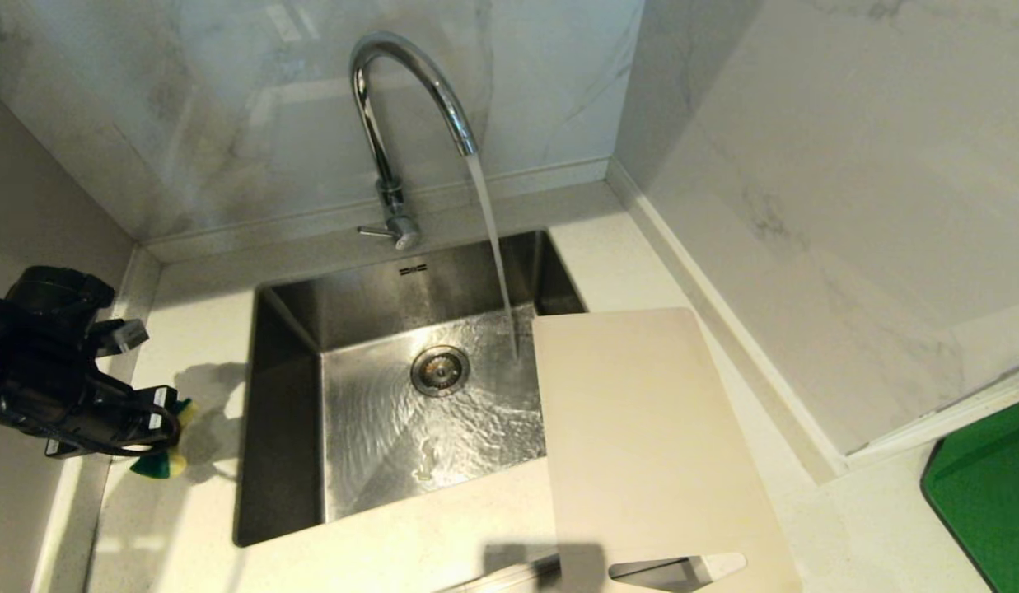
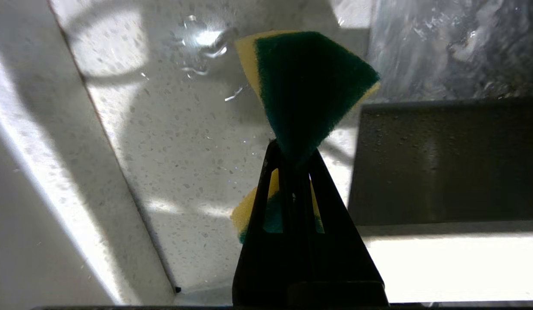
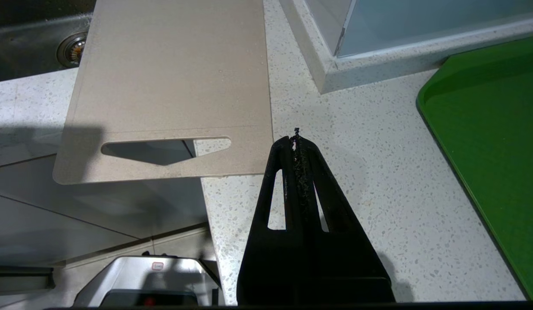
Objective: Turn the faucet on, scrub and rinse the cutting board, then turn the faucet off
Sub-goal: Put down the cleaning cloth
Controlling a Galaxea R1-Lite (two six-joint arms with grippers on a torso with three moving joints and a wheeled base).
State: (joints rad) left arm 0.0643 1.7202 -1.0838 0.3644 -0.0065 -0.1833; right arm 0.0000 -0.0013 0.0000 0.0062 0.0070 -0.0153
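Observation:
Water runs from the chrome gooseneck faucet (image 1: pixel 394 107) into the steel sink (image 1: pixel 287 428). The beige cutting board (image 1: pixel 649 445) lies on the counter to the right of the sink, one corner over the basin and its slot handle past the front edge; it also shows in the right wrist view as the same cutting board (image 3: pixel 171 86). My left gripper (image 1: pixel 167 432) hovers above the counter left of the sink, shut on a yellow-and-green sponge (image 2: pixel 309 90). In its own view the left gripper (image 2: pixel 294 150) pinches the sponge's middle. My right gripper (image 3: pixel 296 140) is shut and empty above the counter beside the board's handle end.
A bright green board (image 1: pixel 987 494) lies at the far right of the counter. Marble walls enclose the back and right, with a jutting corner (image 1: pixel 814 461) close to the cutting board. Water drops (image 2: pixel 206 43) sit on the counter left of the sink.

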